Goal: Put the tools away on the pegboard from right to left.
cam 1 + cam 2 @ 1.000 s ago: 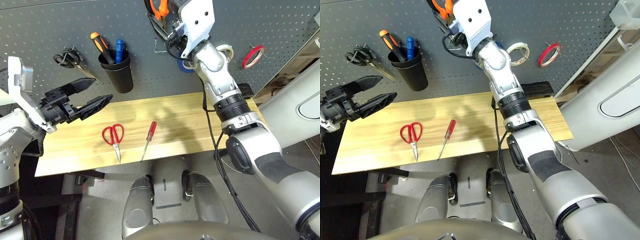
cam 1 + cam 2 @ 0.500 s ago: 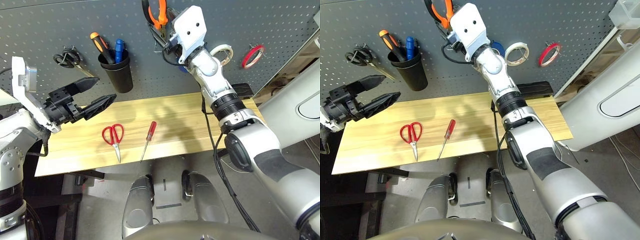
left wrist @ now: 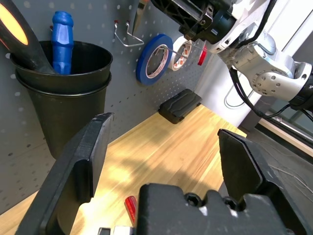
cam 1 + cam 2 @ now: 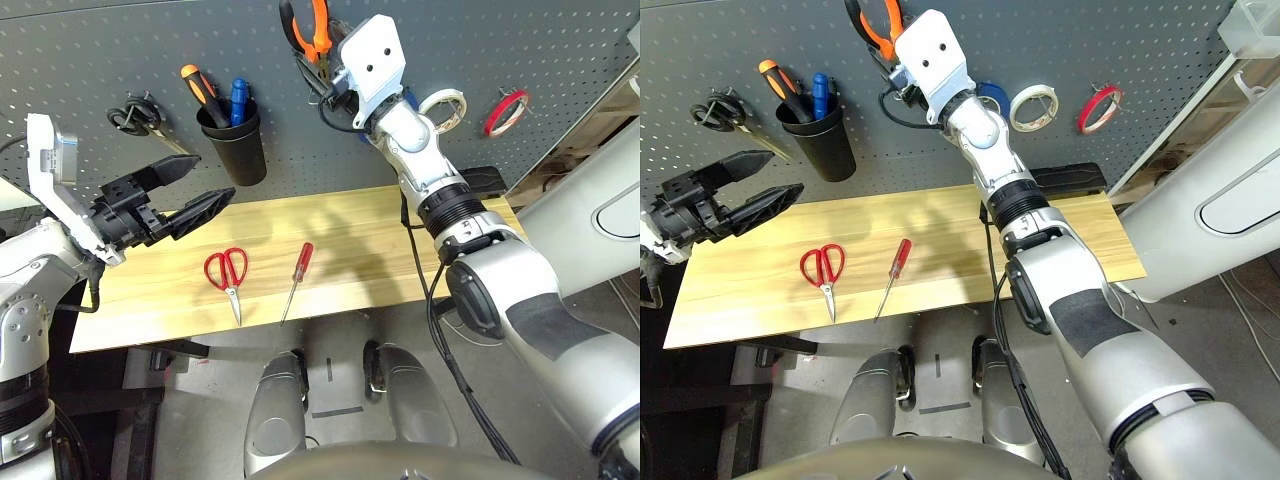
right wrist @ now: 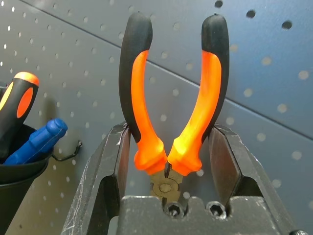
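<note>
Scissors (image 4: 228,273) lie left of the screwdriver (image 4: 297,276) on the table (image 4: 380,240), before the pegboard (image 4: 100,50); cup (image 4: 236,140) hangs above them.

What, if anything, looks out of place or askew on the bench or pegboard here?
Nothing looks damaged or spilled. The red-handled scissors and slim red-handled screwdriver lie loose on the wooden bench, not yet hung. The right gripper holds the orange-and-black-handled pliers handles-up against the dark grey pegboard.
</note>
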You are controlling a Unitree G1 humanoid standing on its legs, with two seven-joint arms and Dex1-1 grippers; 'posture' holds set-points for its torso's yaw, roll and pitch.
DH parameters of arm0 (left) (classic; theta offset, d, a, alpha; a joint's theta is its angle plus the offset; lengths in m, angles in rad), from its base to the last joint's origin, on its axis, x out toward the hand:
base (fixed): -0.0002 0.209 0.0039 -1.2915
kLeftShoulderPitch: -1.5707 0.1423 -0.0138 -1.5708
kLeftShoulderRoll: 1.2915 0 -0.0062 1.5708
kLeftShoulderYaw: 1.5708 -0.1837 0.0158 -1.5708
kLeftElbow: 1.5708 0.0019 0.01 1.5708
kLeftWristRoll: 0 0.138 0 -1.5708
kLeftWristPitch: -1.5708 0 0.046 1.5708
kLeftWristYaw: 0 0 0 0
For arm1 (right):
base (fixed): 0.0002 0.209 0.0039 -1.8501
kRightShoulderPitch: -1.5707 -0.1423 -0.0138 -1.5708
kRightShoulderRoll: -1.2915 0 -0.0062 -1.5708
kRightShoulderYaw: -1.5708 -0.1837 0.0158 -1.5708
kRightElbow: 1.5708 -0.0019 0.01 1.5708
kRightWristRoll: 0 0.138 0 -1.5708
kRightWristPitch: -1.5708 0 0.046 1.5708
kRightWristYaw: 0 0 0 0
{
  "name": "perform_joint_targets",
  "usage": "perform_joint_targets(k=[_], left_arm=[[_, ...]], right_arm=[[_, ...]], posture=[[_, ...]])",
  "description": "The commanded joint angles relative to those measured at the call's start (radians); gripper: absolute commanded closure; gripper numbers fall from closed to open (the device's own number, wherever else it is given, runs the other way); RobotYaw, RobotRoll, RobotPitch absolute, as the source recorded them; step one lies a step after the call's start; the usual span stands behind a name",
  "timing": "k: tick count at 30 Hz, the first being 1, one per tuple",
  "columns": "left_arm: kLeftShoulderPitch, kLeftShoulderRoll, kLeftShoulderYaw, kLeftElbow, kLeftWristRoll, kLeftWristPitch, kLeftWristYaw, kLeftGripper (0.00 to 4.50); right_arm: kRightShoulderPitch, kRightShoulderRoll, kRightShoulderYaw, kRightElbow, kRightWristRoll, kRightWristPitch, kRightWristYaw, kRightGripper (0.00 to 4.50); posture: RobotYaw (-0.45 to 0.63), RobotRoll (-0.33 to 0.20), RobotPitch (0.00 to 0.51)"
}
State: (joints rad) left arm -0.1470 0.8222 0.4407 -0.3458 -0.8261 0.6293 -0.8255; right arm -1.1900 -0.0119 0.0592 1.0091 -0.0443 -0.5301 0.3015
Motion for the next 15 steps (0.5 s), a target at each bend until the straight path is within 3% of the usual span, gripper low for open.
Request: perform_joint_targets(k=[1,10,15], left_arm=[[0.004,-0.004,-0.012,-0.016,-0.005,0.003,-0.003,0.00],[0.012,-0.007,-0.012,-0.008,0.002,-0.007,-0.011,0.00],[0.015,-0.008,-0.010,0.000,0.007,-0.014,-0.018,0.00]], right_arm=[[-0.013,0.005,0.000,0.013,-0.011,-0.026,-0.011,1.91],[-0.016,0.006,0.006,0.033,-0.027,-0.035,-0.023,1.91],[-0.024,-0.015,0.071,0.010,-0.141,-0.106,-0.096,1.91]], posture=[[0.06,0.000,0.127],[0.06,0.000,0.126],[0.06,0.000,0.125]])
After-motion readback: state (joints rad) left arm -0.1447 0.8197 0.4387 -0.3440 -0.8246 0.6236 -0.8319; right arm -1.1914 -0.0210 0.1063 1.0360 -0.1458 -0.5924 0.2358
